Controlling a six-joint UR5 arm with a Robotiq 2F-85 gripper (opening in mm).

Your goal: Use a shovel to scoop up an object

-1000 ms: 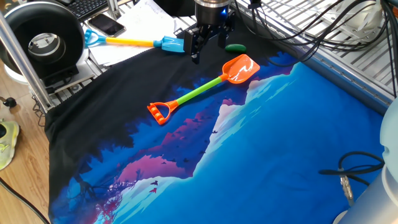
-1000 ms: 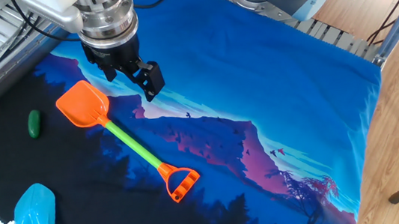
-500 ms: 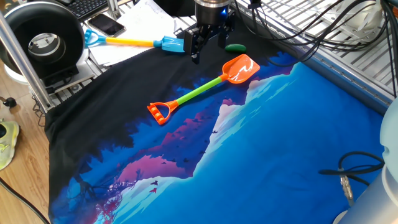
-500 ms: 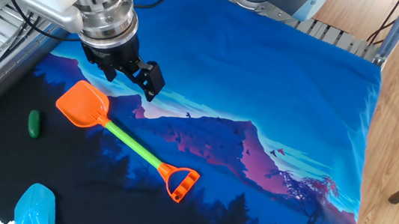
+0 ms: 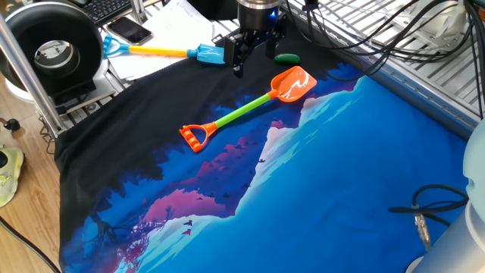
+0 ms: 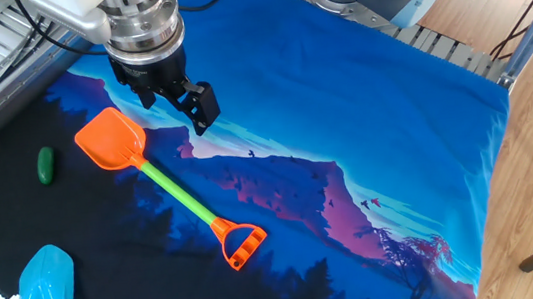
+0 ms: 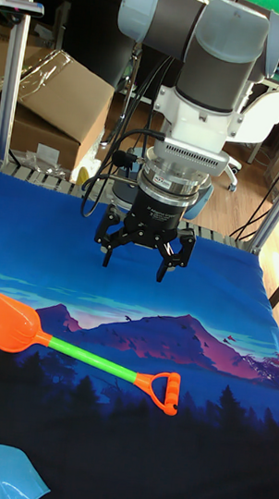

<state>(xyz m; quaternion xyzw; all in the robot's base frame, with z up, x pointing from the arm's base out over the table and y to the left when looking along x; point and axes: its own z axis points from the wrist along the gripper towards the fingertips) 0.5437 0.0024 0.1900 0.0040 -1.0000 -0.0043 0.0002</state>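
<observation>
The shovel lies flat on the printed cloth, with an orange blade, a lime-green shaft and an orange D-handle; it also shows as shovel and shovel. The object, a small dark green oval, rests on the black part of the cloth just beyond the blade, seen too as object. In the tall fixed view it is out of frame. My gripper hangs open and empty above the cloth beside the blade, touching neither thing, gripper, gripper.
A blue-bladed shovel with a yellow shaft lies at the cloth's far edge, blue blade. A phone and a black round device sit at the left. Cables and a metal grid border the right.
</observation>
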